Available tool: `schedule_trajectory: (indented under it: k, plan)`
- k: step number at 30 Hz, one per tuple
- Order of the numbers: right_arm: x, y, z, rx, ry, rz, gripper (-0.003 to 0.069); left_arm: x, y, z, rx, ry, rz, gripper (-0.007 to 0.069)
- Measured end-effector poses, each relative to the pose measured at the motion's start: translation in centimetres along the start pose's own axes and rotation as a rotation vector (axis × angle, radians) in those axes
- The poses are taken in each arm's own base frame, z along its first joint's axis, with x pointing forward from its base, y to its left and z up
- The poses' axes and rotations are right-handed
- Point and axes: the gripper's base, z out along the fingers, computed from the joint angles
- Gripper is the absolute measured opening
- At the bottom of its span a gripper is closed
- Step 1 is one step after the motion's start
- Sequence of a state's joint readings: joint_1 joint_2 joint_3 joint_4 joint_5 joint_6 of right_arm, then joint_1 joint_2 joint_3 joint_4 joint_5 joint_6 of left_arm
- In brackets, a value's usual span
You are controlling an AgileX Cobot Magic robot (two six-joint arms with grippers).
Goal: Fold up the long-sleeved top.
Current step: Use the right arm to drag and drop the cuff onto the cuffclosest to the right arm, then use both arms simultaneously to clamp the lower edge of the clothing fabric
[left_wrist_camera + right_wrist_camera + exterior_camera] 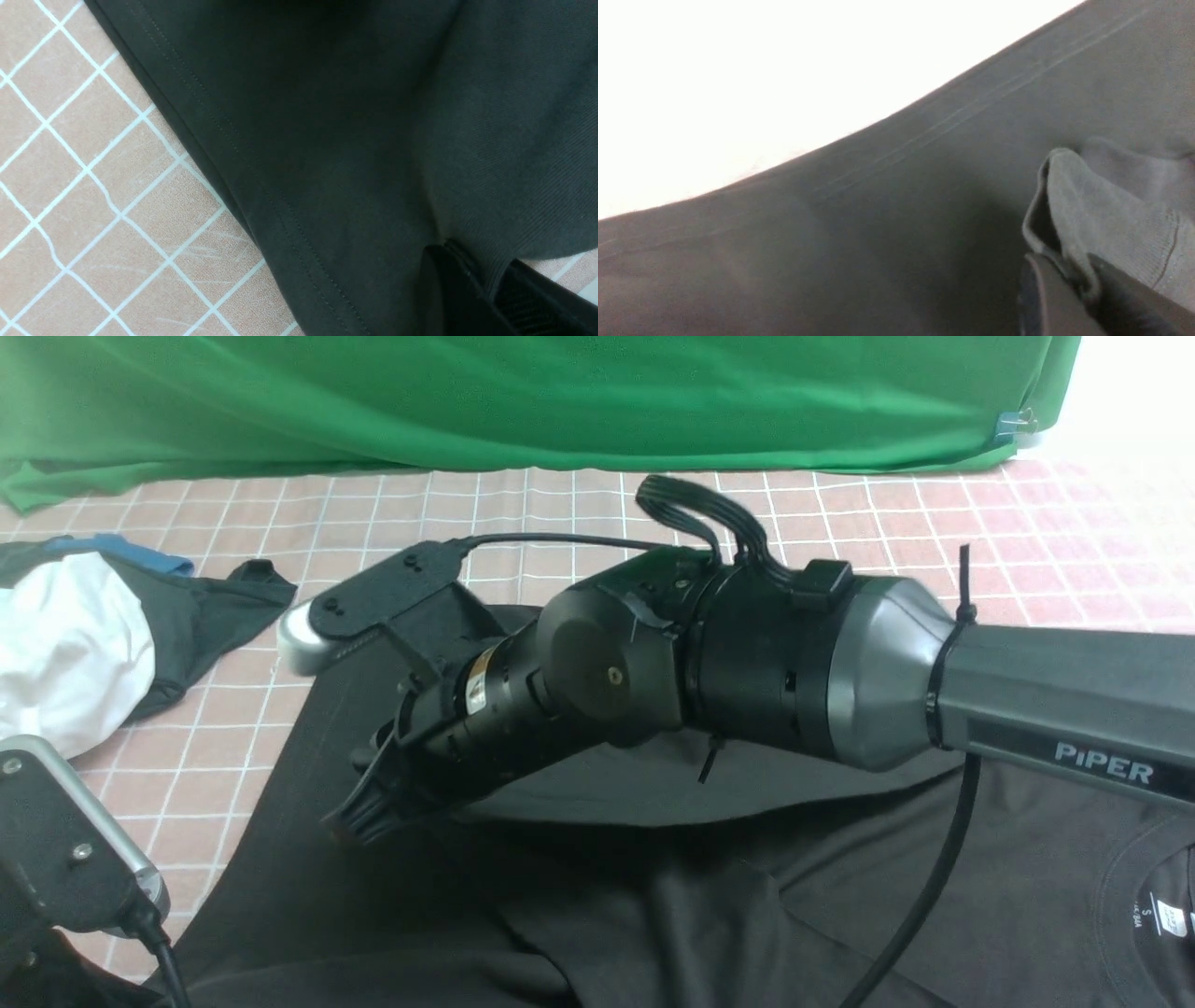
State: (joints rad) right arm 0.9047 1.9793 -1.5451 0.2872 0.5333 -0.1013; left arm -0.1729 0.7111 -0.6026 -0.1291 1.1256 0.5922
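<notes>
Black knit top [653, 896] fills lower centre of front view, mid-fold on pink checked cloth [523, 513].
Right gripper [1078, 280] clamped on a ribbed cuff fold; left gripper [486, 284] clamped on fabric near the hem. Risk: thin bites, soft knit slips out under tension; white garment [65, 644] far left, clear.

The counter [840, 513] wears a pink cloth crossed by white grid lines, filling the middle band of the front view below a green backdrop [523, 392] whose hem rests on it. The long-sleeved top [579, 896], black, lies spread over the lower centre and right of the frame, its round neck with a white label at the lower right. At the left edge a white garment [65, 653] lies bunched against a dark grey garment [210, 611] with blue parts.
</notes>
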Motion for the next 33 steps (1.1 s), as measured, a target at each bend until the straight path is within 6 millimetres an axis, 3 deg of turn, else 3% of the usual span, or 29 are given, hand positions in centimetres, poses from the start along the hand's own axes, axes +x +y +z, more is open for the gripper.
schedule_trajectory:
  k: [4,9,12,15,22,24,27,31,32,33]
  plan:
    - [0.1,0.2,0.0,-0.004,0.008,0.013,0.015,0.0,0.0,0.0,0.0,0.0,0.0,0.0035]
    - [0.5,0.2,0.0,-0.009,0.05,0.033,0.0364,0.0,0.0,0.0,0.0,0.0,0.0,0.0035]
    - [0.8,0.3,-0.7,-0.004,0.126,0.006,0.0443,0.0,0.0,0.0,0.0,0.0,0.0,0.0035]
    - [0.9,0.3,-2.2,0.03,0.18,-0.05,0.0432,0.0,0.0,0.0,0.0,0.0,0.0,0.0035]
    - [1.4,0.2,-9.4,0.148,0.324,-0.1,0.0209,0.0,0.0,0.0,0.0,0.0,0.0,0.0035]
    - [2.9,0.3,-11.9,0.184,0.39,-0.092,0.0169,0.0,0.0,0.0,0.001,0.001,0.0,0.0035]
    - [4.9,0.3,-13.5,0.209,0.439,-0.089,0.0167,0.0,0.0,0.0,0.003,0.005,0.0,0.0035]
    - [10.0,-0.1,-16.1,0.227,0.527,-0.113,0.019,0.1,-0.1,0.0,0.009,0.013,0.0,0.0035]
    - [13.1,-0.4,-16.7,0.23,0.591,-0.144,0.0211,0.1,-0.1,0.0,0.009,0.013,0.0,0.0035]
    - [13.4,-0.5,-16.8,0.23,0.598,-0.147,0.0218,0.1,-0.1,0.0,0.009,0.013,0.0,0.0035]
